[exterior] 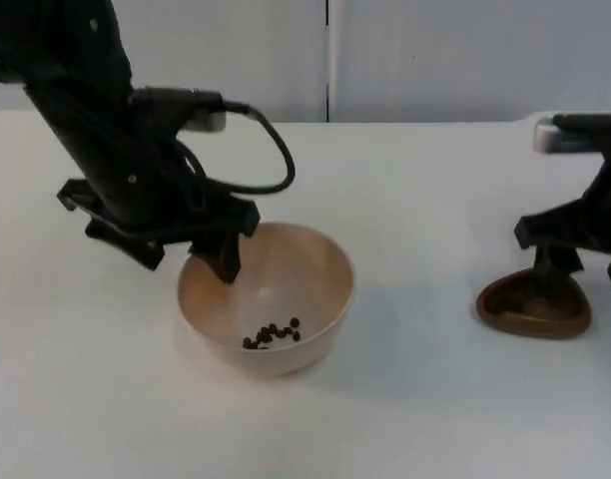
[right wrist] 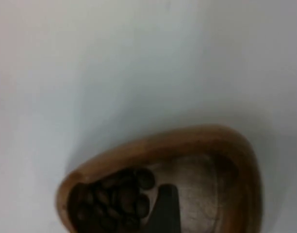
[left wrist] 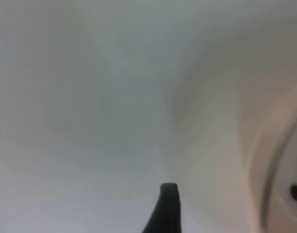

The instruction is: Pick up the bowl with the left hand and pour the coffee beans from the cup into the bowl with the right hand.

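Bowl: the beige bowl (exterior: 271, 299) stands nearest the camera on the white table (exterior: 405, 399), its mouth up so it can take what is poured; it appears to rest on the table rather than hang lifted.
Beans in bowl: a small cluster of coffee beans (exterior: 273, 334) lies on the near inner slope of the bowl, so part of the pour looks done.
Left gripper: the left gripper (exterior: 224, 261) sits at the bowl's far-left rim, one finger dipping inside the wall, the other in view outside it. I cannot tell whether the jaws pinch the rim or stand slack. The hold at the rim would suit lifting the bowl without covering its mouth.
Left wrist view: the bowl's pale rim (left wrist: 265, 160) curves just beside the black fingertip, with dark beans inside.
Cup: the brown wooden cup (exterior: 533, 307), teardrop-shaped, rests on the table well to the right of the bowl and slightly farther back.
Beans in cup: coffee beans (right wrist: 114, 201) are bunched at its narrow end, the spout side they would leave by.
Right gripper: the right gripper (exterior: 550, 269) stands over the cup's far edge, one finger reaching inside it; whether it clamps the wall I cannot tell.
Judgement: beans remain in both vessels, so the pour seems unfinished.
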Available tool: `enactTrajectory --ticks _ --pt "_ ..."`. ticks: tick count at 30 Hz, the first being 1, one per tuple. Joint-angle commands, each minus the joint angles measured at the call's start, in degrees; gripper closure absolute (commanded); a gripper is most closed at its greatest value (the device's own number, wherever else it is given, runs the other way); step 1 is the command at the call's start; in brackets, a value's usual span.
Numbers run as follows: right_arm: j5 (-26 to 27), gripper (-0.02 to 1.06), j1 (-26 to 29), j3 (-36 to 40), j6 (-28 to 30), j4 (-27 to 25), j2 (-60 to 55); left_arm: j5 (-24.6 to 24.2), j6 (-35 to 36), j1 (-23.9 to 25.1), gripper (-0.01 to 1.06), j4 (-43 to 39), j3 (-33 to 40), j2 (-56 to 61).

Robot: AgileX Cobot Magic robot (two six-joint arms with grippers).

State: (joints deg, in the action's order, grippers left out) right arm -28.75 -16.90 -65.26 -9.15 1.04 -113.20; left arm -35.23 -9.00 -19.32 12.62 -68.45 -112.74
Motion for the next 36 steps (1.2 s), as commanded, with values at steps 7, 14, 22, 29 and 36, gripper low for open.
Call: enactTrajectory --ticks 7,14,22,29,36 --pt "-3.21 0.36 0.29 0.16 2.76 0.15 13.90 -0.42 -0.14 -0.01 0.32 0.03 0.17 10.52" --pt "-6.04 0.36 0.29 0.16 4.60 0.15 28.75 -0.08 -0.14 -0.01 0.32 0.03 0.17 23.27" --pt "-6.83 0.36 0.29 0.16 5.72 0.15 39.39 -0.38 -0.14 -0.01 0.32 0.03 0.17 33.96" --pt "-12.31 0.36 0.29 0.16 6.94 -0.20 46.32 -3.71 -0.14 -0.01 0.32 0.03 0.17 40.79" --pt "-13.44 0.36 0.29 3.91 7.18 -0.32 54.11 -6.38 -0.14 -0.01 0.32 0.03 0.70 48.02"
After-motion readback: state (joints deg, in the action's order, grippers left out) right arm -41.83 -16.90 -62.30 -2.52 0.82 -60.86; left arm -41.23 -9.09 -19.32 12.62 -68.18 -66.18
